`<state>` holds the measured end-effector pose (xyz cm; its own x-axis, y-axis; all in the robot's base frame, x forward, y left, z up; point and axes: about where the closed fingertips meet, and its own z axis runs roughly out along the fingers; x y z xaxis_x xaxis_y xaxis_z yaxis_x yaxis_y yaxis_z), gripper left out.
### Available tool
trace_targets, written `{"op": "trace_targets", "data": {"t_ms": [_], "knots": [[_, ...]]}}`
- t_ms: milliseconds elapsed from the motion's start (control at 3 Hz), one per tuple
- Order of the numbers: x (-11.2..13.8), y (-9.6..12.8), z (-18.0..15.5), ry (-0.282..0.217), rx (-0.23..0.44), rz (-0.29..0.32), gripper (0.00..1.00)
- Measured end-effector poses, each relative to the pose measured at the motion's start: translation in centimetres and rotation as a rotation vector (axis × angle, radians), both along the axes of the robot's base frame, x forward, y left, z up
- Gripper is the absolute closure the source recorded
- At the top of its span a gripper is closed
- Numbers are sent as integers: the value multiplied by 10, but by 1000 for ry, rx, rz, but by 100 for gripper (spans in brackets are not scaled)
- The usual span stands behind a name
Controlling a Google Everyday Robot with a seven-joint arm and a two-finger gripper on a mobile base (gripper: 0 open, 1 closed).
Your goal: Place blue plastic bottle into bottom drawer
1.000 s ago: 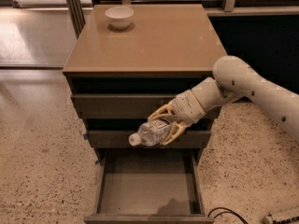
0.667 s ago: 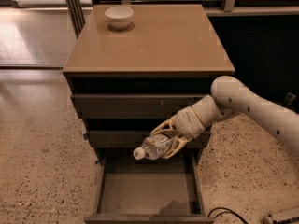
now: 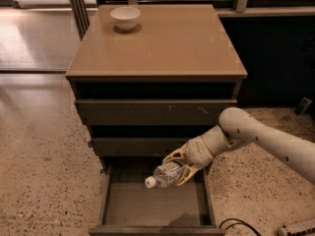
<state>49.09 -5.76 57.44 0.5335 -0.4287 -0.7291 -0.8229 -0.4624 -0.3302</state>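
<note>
The hand grips the bottle sideways, hanging over the open bottom drawer near its back — released from up here, it may bounce or roll against a wall.

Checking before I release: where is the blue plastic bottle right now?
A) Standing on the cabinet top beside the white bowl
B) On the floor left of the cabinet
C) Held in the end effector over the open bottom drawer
C: the end effector is shut on the blue plastic bottle, cap pointing left, above the grey floor of the open bottom drawer.
</note>
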Motion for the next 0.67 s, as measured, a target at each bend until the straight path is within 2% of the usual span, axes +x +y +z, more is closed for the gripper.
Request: {"op": "trace_targets", "data": {"t_ms": [333,667], "knots": [[3,2,-11,29,1,-47,100],[3,2,-11,29,1,-47,100]]}}
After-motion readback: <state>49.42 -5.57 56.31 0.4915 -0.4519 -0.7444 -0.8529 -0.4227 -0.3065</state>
